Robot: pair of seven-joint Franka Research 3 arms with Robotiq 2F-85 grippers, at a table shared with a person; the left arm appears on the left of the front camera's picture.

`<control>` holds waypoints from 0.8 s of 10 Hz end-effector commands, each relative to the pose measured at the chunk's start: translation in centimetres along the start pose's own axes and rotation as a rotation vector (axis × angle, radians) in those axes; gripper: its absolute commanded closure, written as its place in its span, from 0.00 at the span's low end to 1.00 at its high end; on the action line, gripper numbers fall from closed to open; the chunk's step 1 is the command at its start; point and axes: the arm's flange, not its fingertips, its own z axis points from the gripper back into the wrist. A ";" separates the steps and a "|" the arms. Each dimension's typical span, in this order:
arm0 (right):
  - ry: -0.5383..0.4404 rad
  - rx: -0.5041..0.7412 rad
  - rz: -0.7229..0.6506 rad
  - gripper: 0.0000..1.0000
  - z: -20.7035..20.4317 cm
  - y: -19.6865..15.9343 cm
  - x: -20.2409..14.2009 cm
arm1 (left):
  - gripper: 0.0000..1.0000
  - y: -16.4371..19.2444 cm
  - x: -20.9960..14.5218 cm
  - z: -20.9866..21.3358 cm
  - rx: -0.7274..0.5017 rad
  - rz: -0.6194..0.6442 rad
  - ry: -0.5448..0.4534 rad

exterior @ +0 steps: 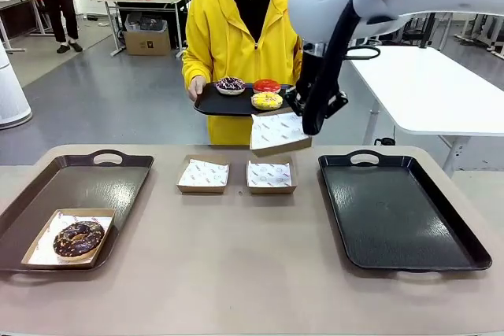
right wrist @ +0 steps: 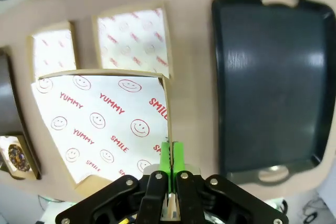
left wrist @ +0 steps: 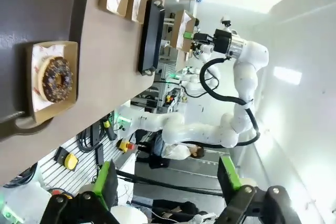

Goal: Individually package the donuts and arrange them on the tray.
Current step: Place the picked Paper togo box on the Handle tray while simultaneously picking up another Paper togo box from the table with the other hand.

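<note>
Donuts point(exterior: 233, 83) are split between two places in the front view. A sprinkled donut point(exterior: 228, 86), a red donut point(exterior: 266, 85) and a yellow donut point(exterior: 267, 101) lie on a serving tray point(exterior: 206, 105) that a person point(exterior: 236, 33) holds out past the far edge of the table point(exterior: 236, 273), probably so they are within reach for packing. A chocolate donut point(exterior: 79, 238) already lies in a paper box point(exterior: 43, 245) on the brown tray point(exterior: 94, 182) at the left. The right claw point(exterior: 309, 122) holds a lifted box point(exterior: 277, 131) in the air just below the serving tray's near edge. The box tilts toward the person, and I judge it is offered to receive a donut. Two empty boxes point(exterior: 203, 175) wait side by side mid-table, and the black tray point(exterior: 394, 218) on the right is bare.

In the left wrist view the left claw point(left wrist: 167, 179) stands wide with nothing between its green pads point(left wrist: 107, 181). It is raised well away from the table, where the boxed chocolate donut point(left wrist: 56, 78) rests on the brown tray. This looks like an idle pose that keeps clear of the other arm.

In the right wrist view the right claw point(right wrist: 170, 153) is pinched onto one side wall of the lifted box point(right wrist: 100, 119). Gripping the rim leaves the printed paper lining open for a donut. Below it lie the two empty boxes point(right wrist: 134, 40) and the black tray point(right wrist: 273, 77).
</note>
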 end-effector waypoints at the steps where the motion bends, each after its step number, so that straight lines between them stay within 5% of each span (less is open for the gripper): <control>1: 0.004 0.013 0.046 1.00 -0.2 1.1 3.2 | 0.00 0.6 1.1 2.2 -0.011 -0.008 0.022; 8: 0.008 0.032 0.025 1.00 -1.5 1.7 4.5 | 0.00 1.1 0.6 1.0 -0.007 0.010 0.004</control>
